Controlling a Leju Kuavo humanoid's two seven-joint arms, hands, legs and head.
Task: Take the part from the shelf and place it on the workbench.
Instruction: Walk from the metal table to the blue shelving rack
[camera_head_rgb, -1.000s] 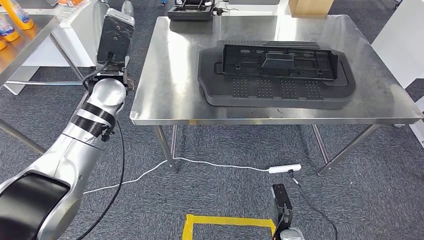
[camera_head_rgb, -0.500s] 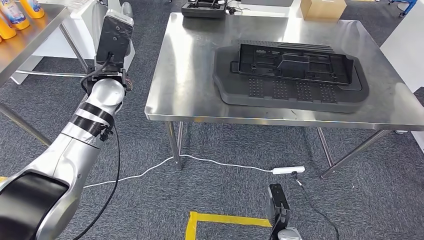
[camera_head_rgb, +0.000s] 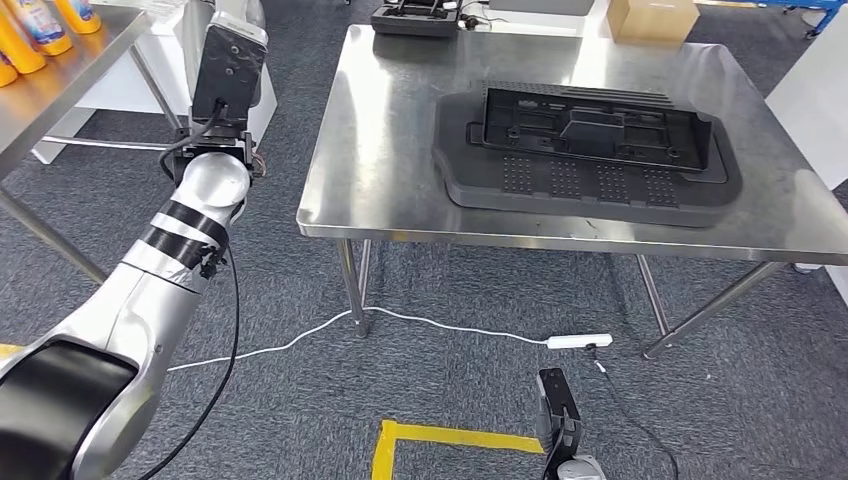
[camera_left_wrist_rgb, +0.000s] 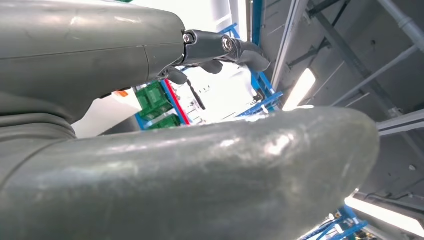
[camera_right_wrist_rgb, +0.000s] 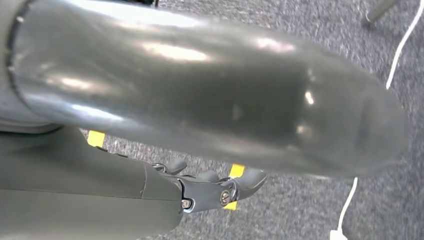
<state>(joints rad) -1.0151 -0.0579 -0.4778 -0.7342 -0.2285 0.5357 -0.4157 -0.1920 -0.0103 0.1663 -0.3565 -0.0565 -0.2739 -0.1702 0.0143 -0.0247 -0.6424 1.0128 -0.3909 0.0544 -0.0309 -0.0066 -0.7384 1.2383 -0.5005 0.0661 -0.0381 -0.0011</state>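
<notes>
Part (camera_head_rgb: 598, 127): black ribbed plastic, flat on steel workbench (camera_head_rgb: 390, 170).

The floor (camera_head_rgb: 450, 380) is grey carpet, with yellow tape (camera_head_rgb: 450, 438) and a white cable (camera_head_rgb: 430, 325) on it. A steel table (camera_head_rgb: 390, 150) stands in the middle. Another table (camera_head_rgb: 50, 95) stands at the left.

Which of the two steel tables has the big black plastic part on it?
The wide steel workbench straight ahead; the black plastic part lies on its dark foam pad. The left steel table holds yellow bottles.

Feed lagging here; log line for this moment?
part on pad, workbench | left hand raised, holding nothing | right hand hanging, holding nothing
</notes>
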